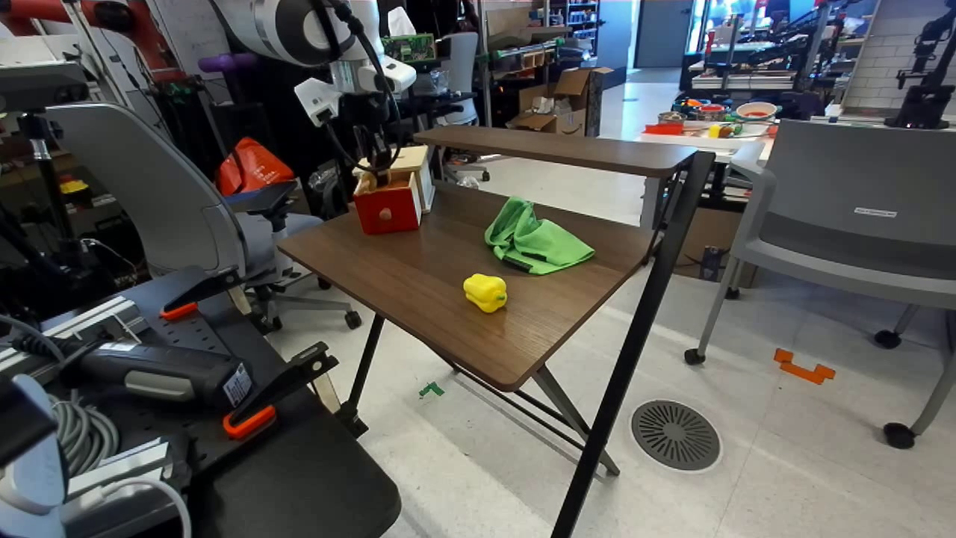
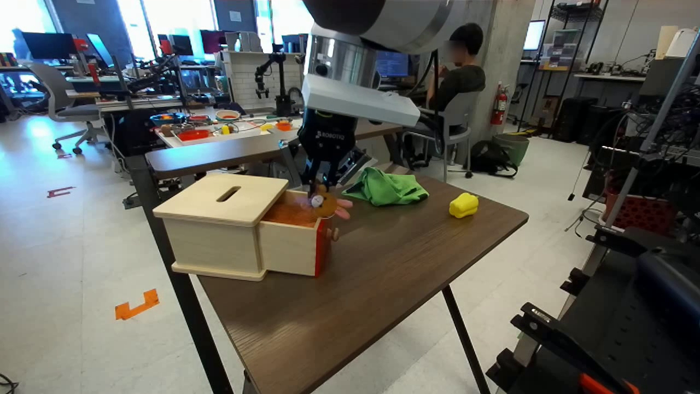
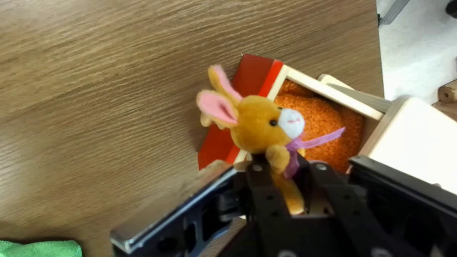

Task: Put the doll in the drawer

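Plush rabbit doll [image 3: 257, 125], tan, ears lined pink, lilac ribbon [image 3: 321, 140] at the neck: pinched at the body between the two fingers of the Robotiq gripper [image 3: 288, 166], head and ears beyond the fingertips, held over the front end of the drawer [image 2: 287, 249]. Drawer: pale wood, red front [image 3: 254, 73], round knob [image 2: 334, 234], projecting from a wooden box [image 2: 210, 246] with a slotted lid [image 2: 188, 200]; orange fuzzy cloth [image 3: 317, 119] inside. Step in hand, by judgement: the placing, drawer already open, release not yet made. In the wrist view the ears reach past the red front; whether any part of the doll touches the orange cloth cannot be told. Next move, probably: part the fingers and let the doll drop; dropped from here, it might drape over the edge or tip outside. Surface: brown wood-grain desk [image 1: 396, 276] with raised shelf [image 1: 553, 148]; on it, besides the box, one crumpled green cloth [image 1: 538, 245] and one yellow bell pepper [image 1: 485, 293], apparently a toy, both apart from the drawer. Room: a lab or office by its look; pale tiled floor [image 1: 426, 448], round floor drain [image 1: 676, 435], orange tape mark [image 1: 805, 370], open cardboard carton [image 1: 560, 112], grey armchair [image 1: 851, 172] on casters, red fire extinguisher [image 2: 500, 106] beside a concrete column [image 2: 506, 44], one seated person [image 2: 460, 85] in dark clothing, face blurred
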